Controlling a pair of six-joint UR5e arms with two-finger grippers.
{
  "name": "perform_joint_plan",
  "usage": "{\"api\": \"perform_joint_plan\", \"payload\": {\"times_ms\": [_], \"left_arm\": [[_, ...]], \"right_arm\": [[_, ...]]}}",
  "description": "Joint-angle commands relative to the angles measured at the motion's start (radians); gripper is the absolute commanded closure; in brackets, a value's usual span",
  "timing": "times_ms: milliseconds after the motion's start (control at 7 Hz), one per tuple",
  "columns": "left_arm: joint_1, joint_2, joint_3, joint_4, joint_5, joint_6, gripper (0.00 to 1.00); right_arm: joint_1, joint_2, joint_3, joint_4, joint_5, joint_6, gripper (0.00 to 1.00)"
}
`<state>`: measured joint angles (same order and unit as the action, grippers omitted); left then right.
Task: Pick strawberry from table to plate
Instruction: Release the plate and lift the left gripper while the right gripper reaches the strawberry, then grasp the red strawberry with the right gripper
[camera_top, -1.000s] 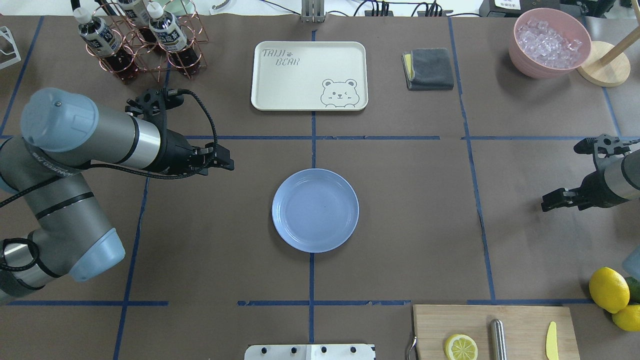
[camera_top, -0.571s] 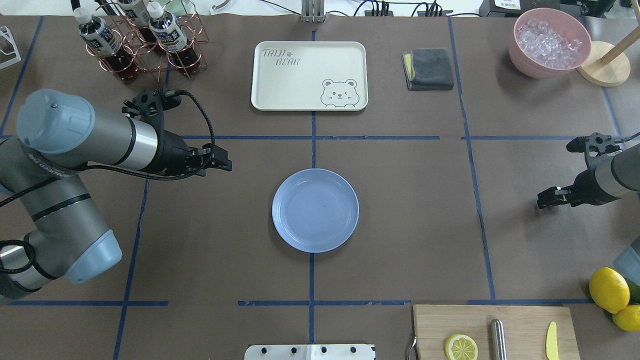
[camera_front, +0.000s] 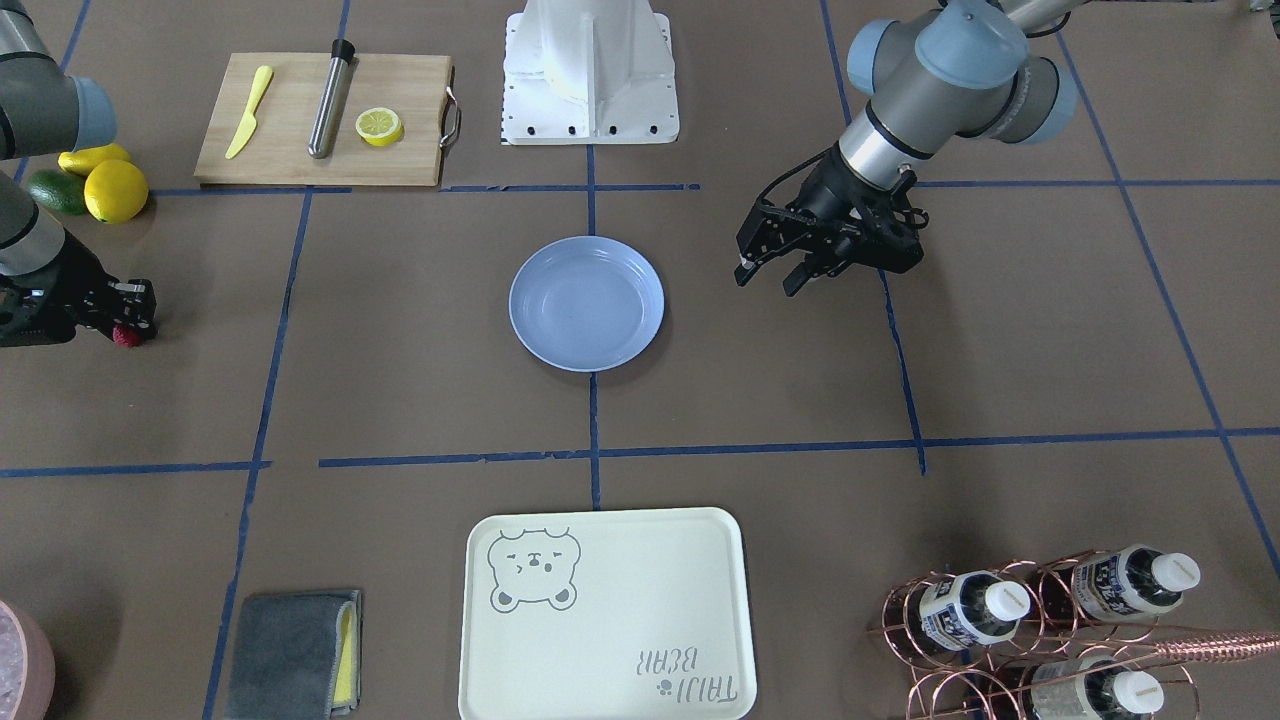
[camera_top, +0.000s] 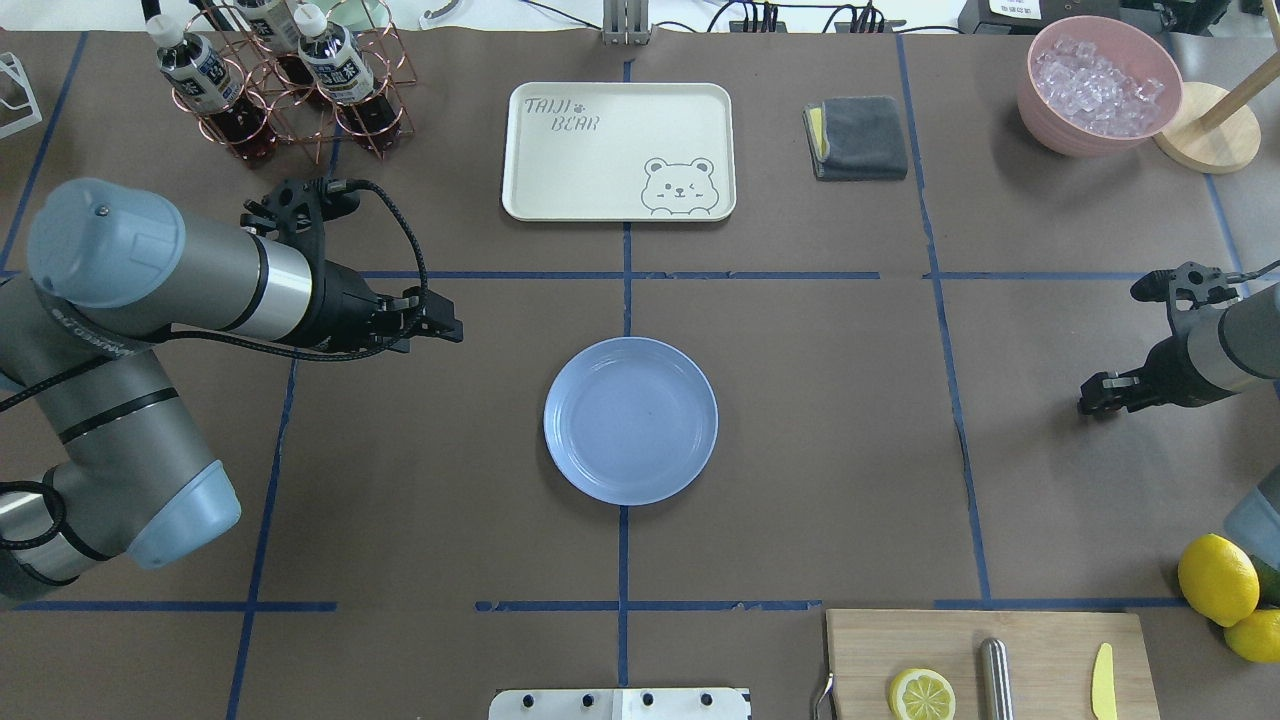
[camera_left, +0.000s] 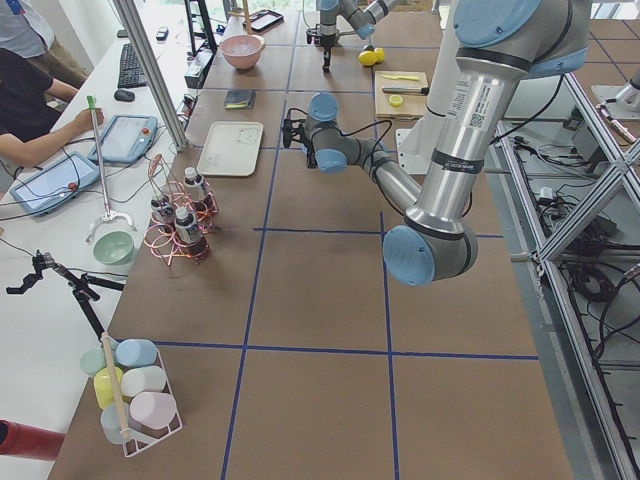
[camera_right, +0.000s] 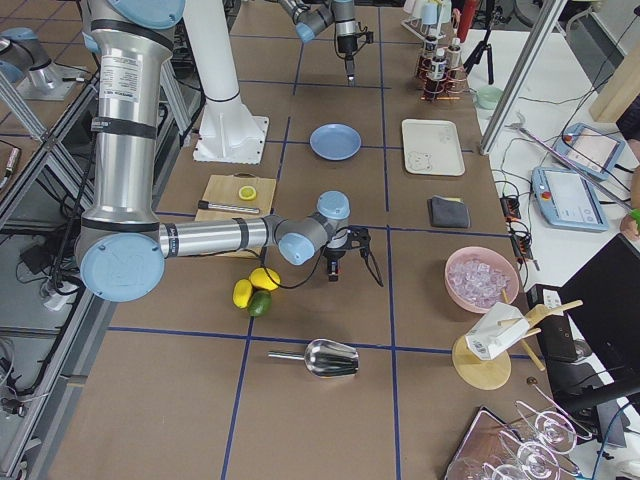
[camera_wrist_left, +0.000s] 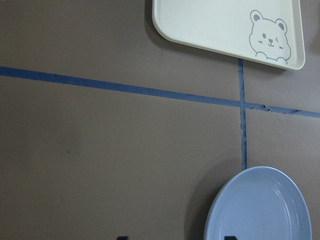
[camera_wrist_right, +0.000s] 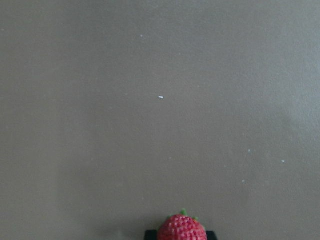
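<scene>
Right pincer (camera_front: 130, 322) closed on the strawberry (camera_wrist_right: 182, 230) at my fingertips only — a shallow hold that may slip before the plate (camera_front: 586, 303). Left pincer (camera_front: 766, 283) agape, empty.

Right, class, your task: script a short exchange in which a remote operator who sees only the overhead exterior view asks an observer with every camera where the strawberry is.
Operator: From overhead, the round, glossy light-blue plate is empty and I see no berry anywhere. Where is it?
Observer: The front-facing view shows the small, dark-red, bumpy strawberry right at the tip of the right gripper, well away from the plate.
Operator: Is it between the fingers?
Observer: The right wrist view shows it between two dark fingertips at the frame's lower edge. Whether they are clamping it, I cannot tell.
</scene>
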<state>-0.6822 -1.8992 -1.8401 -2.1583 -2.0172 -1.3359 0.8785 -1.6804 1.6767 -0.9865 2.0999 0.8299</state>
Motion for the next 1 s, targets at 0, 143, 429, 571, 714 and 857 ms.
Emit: {"api": "perform_joint_plan", "payload": {"times_ms": [0,143,429,571,714,857], "left_arm": [[0.001,0.0,-0.001,0.0,0.002,0.0,0.28],[0.0,0.0,-0.001,0.0,0.002,-0.002,0.28],[0.0,0.0,0.001,0.0,0.003,-0.002,0.27],[0.001,0.0,0.001,0.0,0.003,-0.002,0.27],[0.001,0.003,-0.001,0.0,0.005,-0.002,0.27],[0.001,0.009,-0.001,0.0,0.003,0.0,0.27]], "right_arm": [[0.007,-0.002,0.041,-0.001,0.009,0.0,1.0],[0.01,-0.004,0.114,-0.02,0.008,0.004,1.0],[-0.047,0.095,0.236,-0.095,0.002,0.25,1.0],[-0.122,0.178,0.235,-0.098,-0.024,0.373,1.0],[-0.189,0.276,0.235,-0.169,-0.075,0.449,1.0],[-0.257,0.415,0.229,-0.305,-0.102,0.5,1.0]]}}
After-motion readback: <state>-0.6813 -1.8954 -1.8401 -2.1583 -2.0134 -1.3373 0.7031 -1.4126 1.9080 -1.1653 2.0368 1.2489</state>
